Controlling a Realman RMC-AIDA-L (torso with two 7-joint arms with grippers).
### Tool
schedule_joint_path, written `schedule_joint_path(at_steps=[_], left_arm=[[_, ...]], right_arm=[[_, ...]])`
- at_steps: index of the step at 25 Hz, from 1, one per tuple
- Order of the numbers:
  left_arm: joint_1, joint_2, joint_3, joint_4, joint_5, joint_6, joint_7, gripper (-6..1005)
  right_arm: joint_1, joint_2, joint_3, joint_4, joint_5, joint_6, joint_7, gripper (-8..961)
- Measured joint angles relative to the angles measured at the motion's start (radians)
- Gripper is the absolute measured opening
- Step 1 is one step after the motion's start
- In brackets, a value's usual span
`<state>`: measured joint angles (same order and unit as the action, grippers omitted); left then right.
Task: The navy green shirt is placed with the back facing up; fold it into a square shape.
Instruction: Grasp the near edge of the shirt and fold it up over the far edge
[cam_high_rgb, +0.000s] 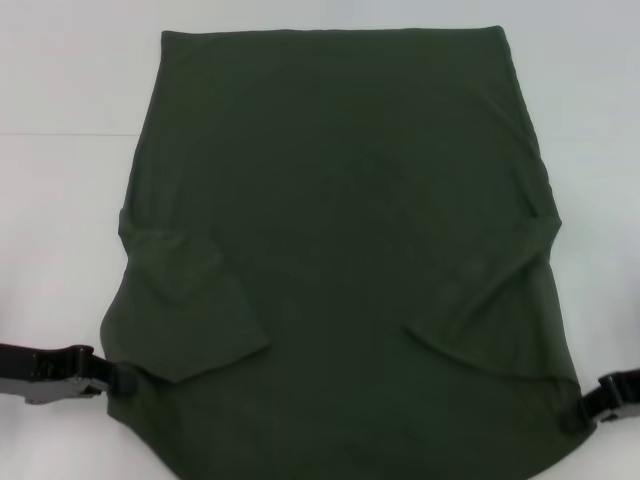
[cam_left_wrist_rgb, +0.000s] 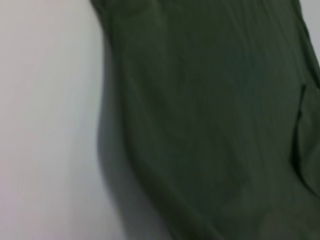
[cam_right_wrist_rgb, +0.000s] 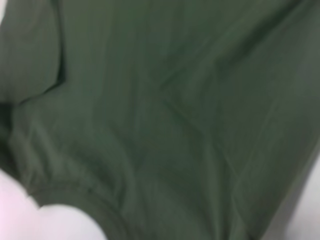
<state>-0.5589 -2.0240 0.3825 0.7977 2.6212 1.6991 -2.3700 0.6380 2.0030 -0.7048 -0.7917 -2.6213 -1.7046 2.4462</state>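
While lying flat on the white table (cam_high_rgb: 60, 80), back side up:
Shirt: navy green shirt (cam_high_rgb: 340, 240) spreading across the middle; both sleeves folded in over the body; near edge running off the bottom of the head view; far straight edge lying toward the top.
Left gripper (cam_high_rgb: 118, 378): sitting at the near left corner, touching the cloth edge; looking pinched on the corner, but fingers hiding, so cannot tell.
Right gripper (cam_high_rgb: 592, 408): sitting at the near right corner, touching the cloth; same, cannot tell.
Which way: lying forward, away from both grippers; long side running near to far; each arm just as close to its own corner.
Count: one shirt; two grippers; two sleeves.
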Motion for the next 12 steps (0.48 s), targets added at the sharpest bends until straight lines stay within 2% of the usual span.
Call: schedule_joint_path(at_steps=[6,12], left_arm=[[-0.002,0.026,-0.006,0.000,0.008,0.166,0.018,28],[0.017,0.031,-0.009,-0.005,0.034,0.323,0.058,28]], right_arm=[[-0.032,-0.003,0.008,0.002,0.029,-0.174,-0.111,56],[-0.058,-0.010,-0.005,0.058,0.024,-0.273,-0.233,56]])
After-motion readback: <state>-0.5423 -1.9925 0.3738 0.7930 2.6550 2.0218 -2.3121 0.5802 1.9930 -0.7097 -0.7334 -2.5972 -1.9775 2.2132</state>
